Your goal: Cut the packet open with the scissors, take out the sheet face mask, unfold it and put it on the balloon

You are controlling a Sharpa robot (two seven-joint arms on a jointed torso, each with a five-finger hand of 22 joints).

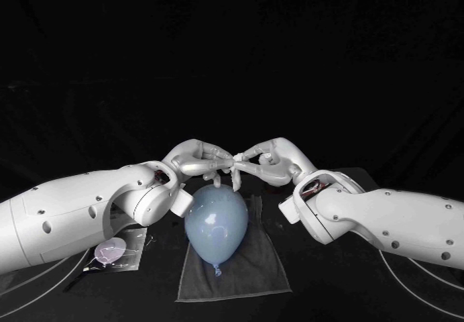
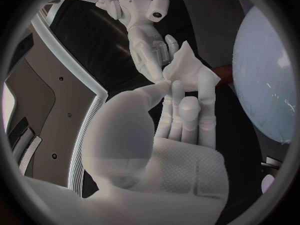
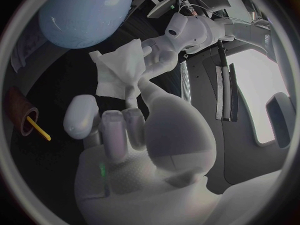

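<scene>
Farthest left, the cut packet lay flat on the black table, just beside the left arm. Next to it, the left hand was raised over the far end of the balloon. In the left wrist view one of its fingers was bent in toward the palm and the others stood straighter, with the thumb tip closed against them on the sheet face mask. The mask, still a crumpled, partly folded white wad, hung in the air between the two hands, above the balloon and not touching it. The pale blue balloon lay lengthwise on a dark grey towel, its knot toward the robot. To the right, the right hand met the left almost fingertip to fingertip. In the right wrist view one finger and the thumb side pinched the mask's lower corner, and the other fingers were curled in toward the palm.
</scene>
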